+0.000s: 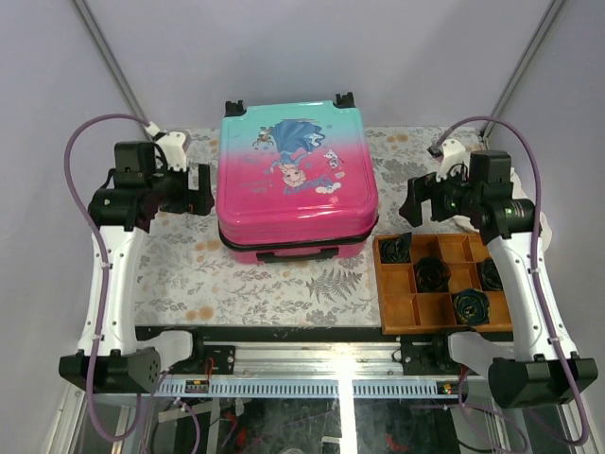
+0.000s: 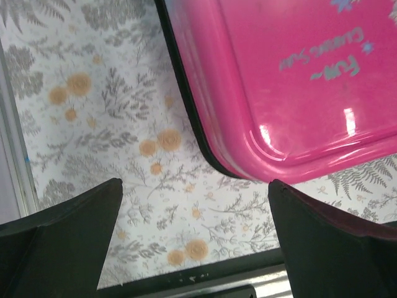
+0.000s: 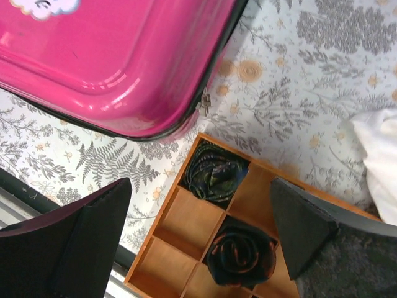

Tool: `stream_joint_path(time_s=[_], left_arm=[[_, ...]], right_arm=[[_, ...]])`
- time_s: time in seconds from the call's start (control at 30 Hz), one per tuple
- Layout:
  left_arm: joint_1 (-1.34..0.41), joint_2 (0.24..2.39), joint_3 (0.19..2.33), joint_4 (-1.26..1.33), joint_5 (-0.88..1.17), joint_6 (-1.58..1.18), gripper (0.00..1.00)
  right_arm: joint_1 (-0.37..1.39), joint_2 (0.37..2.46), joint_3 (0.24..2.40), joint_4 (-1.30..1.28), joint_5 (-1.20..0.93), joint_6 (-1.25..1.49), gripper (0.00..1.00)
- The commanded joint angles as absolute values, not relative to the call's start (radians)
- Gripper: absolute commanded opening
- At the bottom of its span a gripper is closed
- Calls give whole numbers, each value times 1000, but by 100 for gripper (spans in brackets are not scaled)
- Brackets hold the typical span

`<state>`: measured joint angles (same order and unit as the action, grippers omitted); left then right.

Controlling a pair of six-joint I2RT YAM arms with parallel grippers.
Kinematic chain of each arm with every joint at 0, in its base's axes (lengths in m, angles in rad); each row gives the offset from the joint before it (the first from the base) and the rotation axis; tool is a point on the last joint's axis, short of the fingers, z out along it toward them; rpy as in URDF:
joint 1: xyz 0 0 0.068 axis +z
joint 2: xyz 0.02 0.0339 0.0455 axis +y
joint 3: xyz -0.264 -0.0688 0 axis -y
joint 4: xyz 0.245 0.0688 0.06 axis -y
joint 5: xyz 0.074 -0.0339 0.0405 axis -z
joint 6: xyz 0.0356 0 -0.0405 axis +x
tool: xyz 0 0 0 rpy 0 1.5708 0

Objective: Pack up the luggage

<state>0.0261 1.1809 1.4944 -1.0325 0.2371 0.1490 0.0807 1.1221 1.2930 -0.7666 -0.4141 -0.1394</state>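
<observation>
Both left gripper (image 1: 200,189) and right gripper (image 1: 414,200) are hanging released as I'm watching the luggage (image 1: 295,184) lying shut, pink-to-teal, princess-printed.

Glossy hard-plastic luggage (image 1: 298,180), matt printed tablecloth (image 1: 274,284), smooth wooden tray (image 1: 397,307)

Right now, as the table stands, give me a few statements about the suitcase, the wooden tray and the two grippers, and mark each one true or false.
1. The luggage lies flat with its shell closed. True.
2. The wooden tray sits on the left arm's side of the luggage. False: it sits on the right arm's side, near the table's front edge.
3. The left gripper and the right gripper are both open and hold nothing. True.
4. Every compartment of the tray is empty. False: several hold dark rolled items.
</observation>
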Motion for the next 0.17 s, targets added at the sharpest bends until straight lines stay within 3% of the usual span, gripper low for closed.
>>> stream_joint_path(time_s=[0.0, 0.13], left_arm=[[15, 1133, 1412, -990, 186, 87, 100], [13, 1115, 1385, -978, 174, 62, 100]], right_arm=[[33, 1048, 1251, -724, -456, -84, 99], [0, 1010, 1215, -711, -495, -64, 99]])
